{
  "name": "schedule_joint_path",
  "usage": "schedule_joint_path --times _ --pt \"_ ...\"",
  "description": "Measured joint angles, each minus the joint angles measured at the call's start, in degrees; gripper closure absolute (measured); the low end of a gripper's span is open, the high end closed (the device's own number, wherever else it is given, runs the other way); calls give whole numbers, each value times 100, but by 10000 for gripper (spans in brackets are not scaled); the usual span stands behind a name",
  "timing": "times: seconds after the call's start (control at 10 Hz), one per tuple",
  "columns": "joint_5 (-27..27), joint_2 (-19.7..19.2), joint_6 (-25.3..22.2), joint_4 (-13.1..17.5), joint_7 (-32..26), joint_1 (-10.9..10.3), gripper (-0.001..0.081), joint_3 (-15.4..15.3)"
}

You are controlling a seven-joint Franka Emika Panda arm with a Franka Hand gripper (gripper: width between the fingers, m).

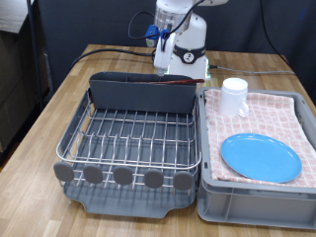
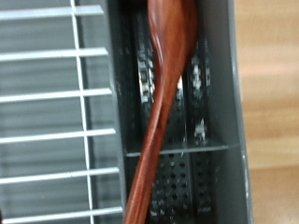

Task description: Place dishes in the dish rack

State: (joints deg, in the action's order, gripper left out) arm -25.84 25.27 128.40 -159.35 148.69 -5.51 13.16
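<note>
The reddish-brown wooden spoon (image 2: 161, 103) fills the wrist view, lying lengthwise over the perforated grey caddy (image 2: 182, 168) of the dish rack. In the exterior view a thin red-brown strip of the spoon (image 1: 176, 82) shows at the caddy's top edge (image 1: 118, 87). My gripper (image 1: 166, 63) hangs just above the caddy at the rack's far side; its fingers do not show in the wrist view. The silver wire rack (image 1: 133, 138) holds no dishes. The white mug (image 1: 234, 96) and the blue plate (image 1: 260, 157) sit on the pink checkered cloth at the exterior view's right.
The grey crate (image 1: 252, 197) with the checkered cloth stands right beside the rack. Round grey knobs (image 1: 121, 176) line the rack's near edge. Cables (image 1: 118, 49) lie on the wooden table behind the arm.
</note>
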Motion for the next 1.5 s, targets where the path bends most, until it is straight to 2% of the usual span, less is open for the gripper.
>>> schedule_joint_path --times 0.2,0.5,0.6,0.8,1.0,1.1,1.3,1.5 --pt "-223 146 -269 177 143 -12 5 -391" --pt "136 293 -517 609 13 -238 3 -669" --pt "382 292 -522 761 -241 -413 3 -671" --pt "859 252 -477 1048 -1203 -868 3 -596" --pt "998 57 -476 1312 -2018 -1197 3 -541" --pt "995 57 -476 1310 -1865 -1165 3 -547" --pt "996 -13 -114 1372 -1983 -1224 3 -549" --pt "1044 -356 187 1675 -2301 -1371 3 -550"
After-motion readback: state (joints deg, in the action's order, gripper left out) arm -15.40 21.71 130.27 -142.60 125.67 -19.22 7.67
